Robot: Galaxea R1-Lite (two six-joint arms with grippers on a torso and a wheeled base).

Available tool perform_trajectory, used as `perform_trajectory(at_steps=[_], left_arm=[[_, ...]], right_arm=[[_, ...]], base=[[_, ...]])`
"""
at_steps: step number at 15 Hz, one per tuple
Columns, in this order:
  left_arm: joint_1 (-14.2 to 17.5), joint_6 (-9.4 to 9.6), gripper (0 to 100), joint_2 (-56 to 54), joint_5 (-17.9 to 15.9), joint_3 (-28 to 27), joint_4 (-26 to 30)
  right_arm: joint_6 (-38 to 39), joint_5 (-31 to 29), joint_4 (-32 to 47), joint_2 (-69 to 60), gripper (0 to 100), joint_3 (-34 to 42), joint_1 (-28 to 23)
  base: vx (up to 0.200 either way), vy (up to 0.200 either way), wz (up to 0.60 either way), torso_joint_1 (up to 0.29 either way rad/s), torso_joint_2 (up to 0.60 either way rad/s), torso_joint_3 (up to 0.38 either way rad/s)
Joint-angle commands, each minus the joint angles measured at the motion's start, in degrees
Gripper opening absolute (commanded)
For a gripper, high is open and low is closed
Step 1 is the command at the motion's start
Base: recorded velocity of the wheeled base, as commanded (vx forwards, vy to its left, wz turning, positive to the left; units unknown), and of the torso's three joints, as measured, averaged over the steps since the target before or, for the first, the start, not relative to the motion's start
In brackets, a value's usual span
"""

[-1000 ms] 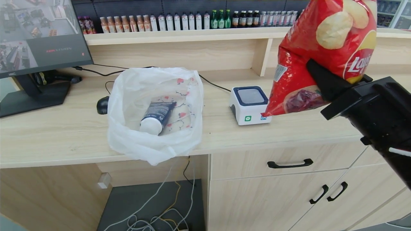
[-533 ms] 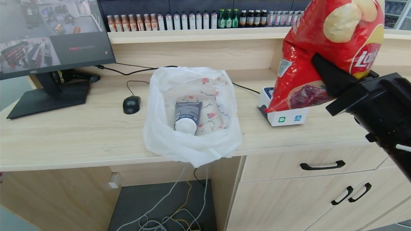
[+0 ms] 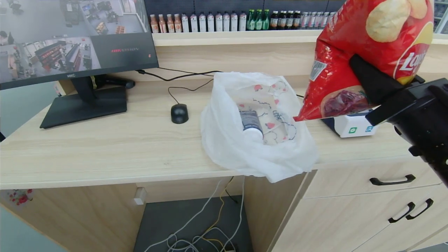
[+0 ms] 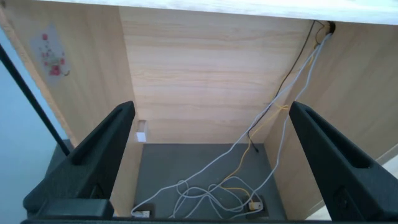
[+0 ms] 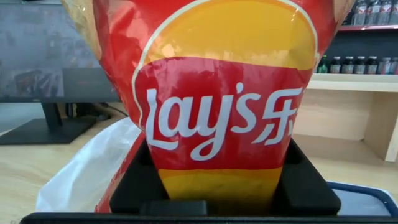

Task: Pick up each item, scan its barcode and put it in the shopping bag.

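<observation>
Red crisp packet [image 3: 367, 52] was clamped tight in right hand [image 5: 217, 180], above scanner [image 3: 351, 126], just beside shopping bag [image 3: 224, 140] on worktop [image 3: 105, 147] | left hand [image 4: 211, 121] gaped, empty | next, likely: centre packet's lower corner over bag mouth, lower, then release.

1. A light wooden desk [image 3: 105, 147] runs from left to right.
2. Along its far edge, a raised wooden ledge [image 3: 238, 36] carries a row of bottles [image 3: 224, 21].
3. A monitor [image 3: 70, 38] stands far left on a black base, with a black mouse [image 3: 179, 113] to its right.
4. Near right, a drawer [image 3: 343, 183] and cupboard doors [image 3: 350, 224] have black handles.
5. Under the desk, loose cables [image 4: 214, 193] lie on a dark floor [image 3: 164, 217].
</observation>
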Motion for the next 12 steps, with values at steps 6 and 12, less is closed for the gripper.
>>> perform_trajectory(at_steps=[6, 12], left_arm=[[0.0, 0.07, 100, -0.02, 0.01, 0.0, -0.02], [0.0, 0.07, 100, -0.02, 0.01, 0.0, -0.02]], right_arm=[[-0.02, -2.13, -0.01, 1.38, 0, -2.23, 0.21], [2.44, -5.47, 0.07, 9.2, 0, -10.49, 2.84]], base=[[0.0, 0.0, 0.0, 0.0, 0.0, 0.0], [0.0, 0.0, 0.0, 0.0, 0.0, 0.0]])
